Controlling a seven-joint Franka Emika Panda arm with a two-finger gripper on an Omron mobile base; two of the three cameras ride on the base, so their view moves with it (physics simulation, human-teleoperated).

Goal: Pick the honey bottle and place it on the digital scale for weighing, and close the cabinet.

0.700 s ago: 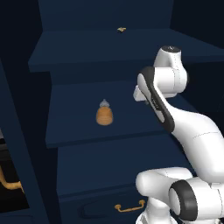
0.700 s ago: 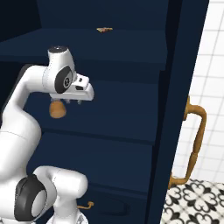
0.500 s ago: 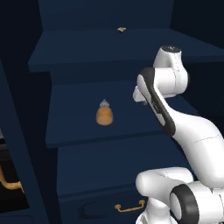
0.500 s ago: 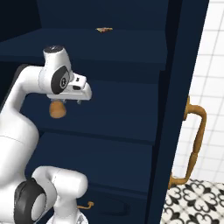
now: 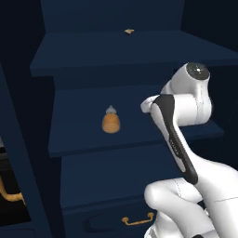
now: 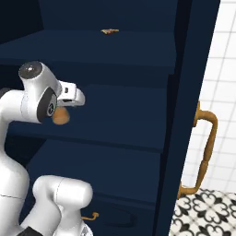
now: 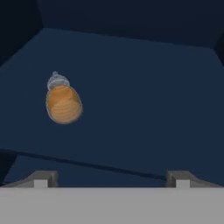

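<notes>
A: While your gripper [image 7: 111, 177] hangs with jaws spread apart, what's nearby?

B: One honey bottle [image 5: 110, 122] stands mid-shelf in the cabinet [image 6: 184, 92]; you'd meet nothing between. One small brown object [image 5: 128, 31] sits above.

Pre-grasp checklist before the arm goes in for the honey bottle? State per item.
1. Honey bottle upright on the middle shelf: ok.
2. Gripper open, nothing between the fingertips: ok.
3. Bottle centred between the fingertips in the hand view: not ok, it sits off to the left.
4. Shelf around the bottle free of other things: ok.
5. Cabinet door swung clear of the arm: ok.
6. Digital scale located for the drop: cannot tell.
</notes>
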